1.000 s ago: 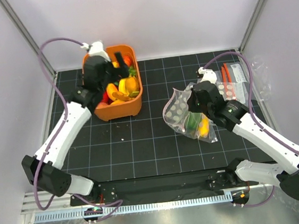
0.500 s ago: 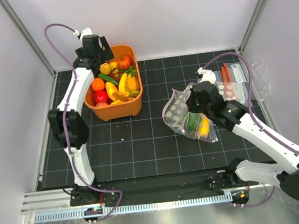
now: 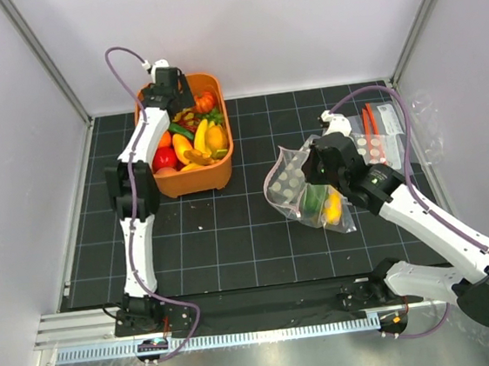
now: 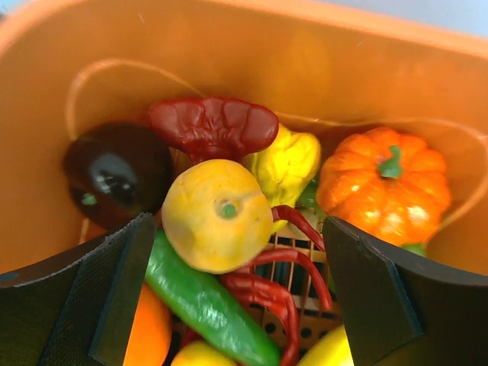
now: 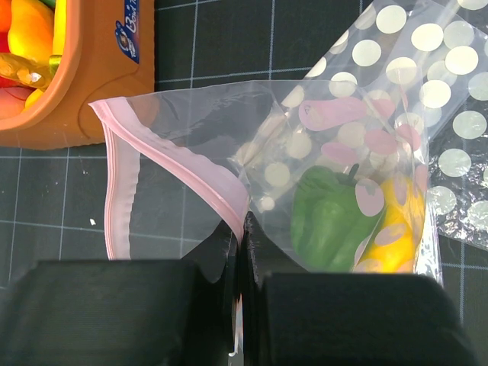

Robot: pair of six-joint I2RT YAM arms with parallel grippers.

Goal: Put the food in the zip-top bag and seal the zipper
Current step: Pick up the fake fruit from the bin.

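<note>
the left pincer (image 4: 240, 286), jaws spread, has swung back over the orange bin (image 4: 305, 53) above a yellow fruit (image 4: 217, 217). the right pincer (image 5: 240, 229) pinches the zipper (image 5: 200, 178), holding the zip-top bag (image 5: 191, 137) open for it on the counter (image 5: 229, 38).

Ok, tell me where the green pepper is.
In the right wrist view the green pepper lies inside the clear bag, right of centre, beside a yellow food piece; the right gripper pinches the bag's pink zipper.
</note>
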